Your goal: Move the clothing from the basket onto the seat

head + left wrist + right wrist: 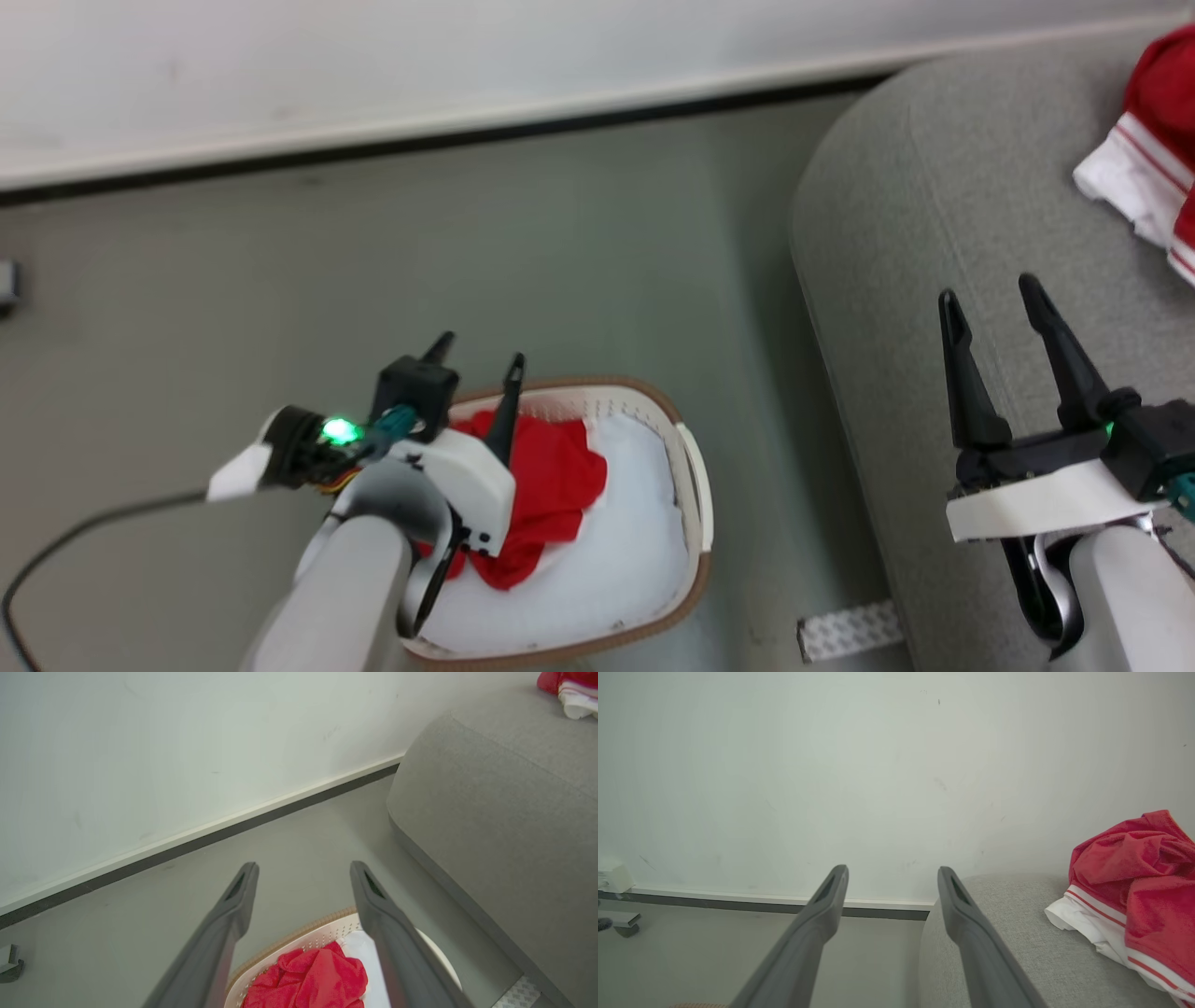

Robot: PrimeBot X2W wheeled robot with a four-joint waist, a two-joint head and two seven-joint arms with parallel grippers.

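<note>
A crumpled piece of red clothing (551,485) lies in the cream basket (695,485) on a white pad (616,560); the left wrist view shows the same clothing (313,980) inside the basket (303,938). My left gripper (476,350) hovers open over the basket's far left rim, nothing between its fingers. Another red garment with white striped hem (1148,159) rests on the grey seat (934,215) at the far right, also seen as red clothing (1134,882) in the right wrist view. My right gripper (990,294) stands open and empty above the seat's rounded edge.
Grey floor (467,261) stretches between the basket and a white wall with a dark skirting strip (420,140). A strip of patterned tape (850,630) lies on the floor beside the seat's base. A small grey object (7,280) sits at the far left.
</note>
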